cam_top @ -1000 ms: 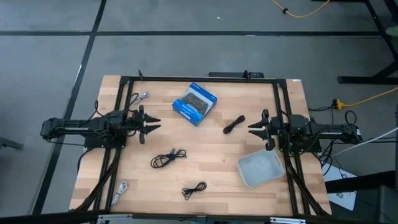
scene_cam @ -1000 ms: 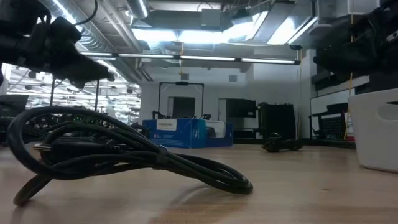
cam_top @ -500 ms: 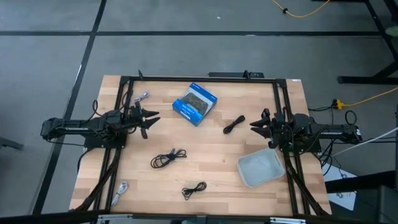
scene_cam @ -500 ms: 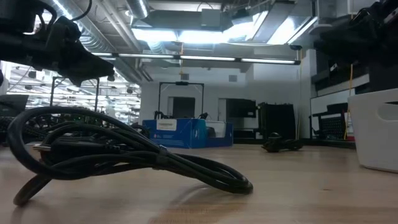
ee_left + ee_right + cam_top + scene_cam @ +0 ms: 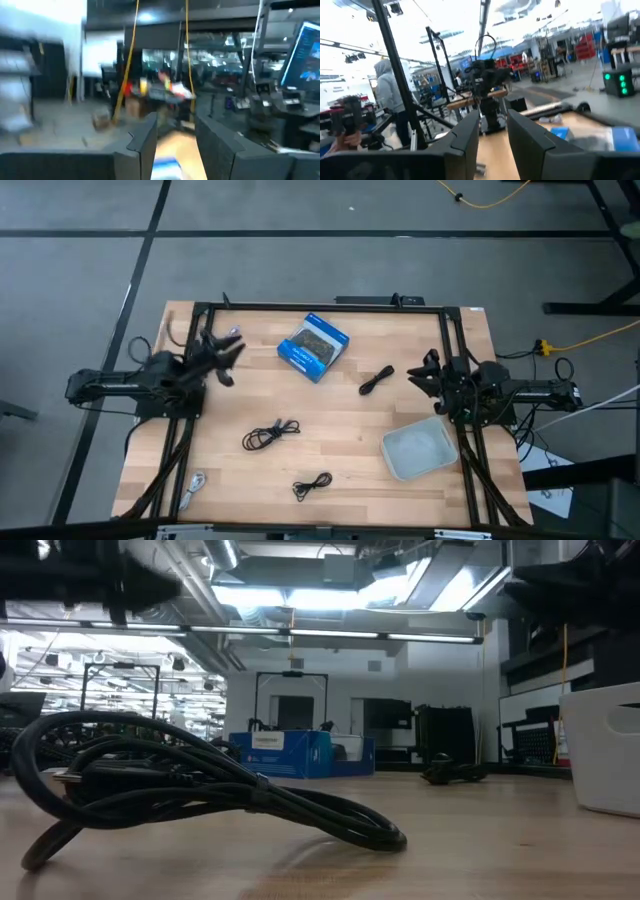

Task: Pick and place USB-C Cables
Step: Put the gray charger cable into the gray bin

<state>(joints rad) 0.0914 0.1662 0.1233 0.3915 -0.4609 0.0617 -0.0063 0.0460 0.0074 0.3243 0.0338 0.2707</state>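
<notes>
Three black USB-C cables lie coiled on the wooden table: one (image 5: 376, 380) near the right arm, one (image 5: 270, 435) at the middle, one (image 5: 312, 484) near the front edge, which fills the low view's foreground (image 5: 200, 790). A pale cable (image 5: 231, 333) lies at the far left, another (image 5: 195, 483) at the near left. My left gripper (image 5: 224, 358) hovers open just beside the far-left pale cable, its fingers apart in the left wrist view (image 5: 175, 145). My right gripper (image 5: 420, 370) hovers open to the right of the nearest black cable, its fingers (image 5: 492, 140) apart too.
A blue-and-black box (image 5: 313, 347) lies at the far middle of the table. A pale tray (image 5: 418, 450) stands near the right front, its white wall (image 5: 605, 750) in the low view. Dark frame rails run along the left, right and far edges.
My left gripper has risen and swung toward the table's far edge, turning its fingers toward the far-left pale cable. My right gripper has risen and shifted slightly toward the far edge. No cable has moved.
</notes>
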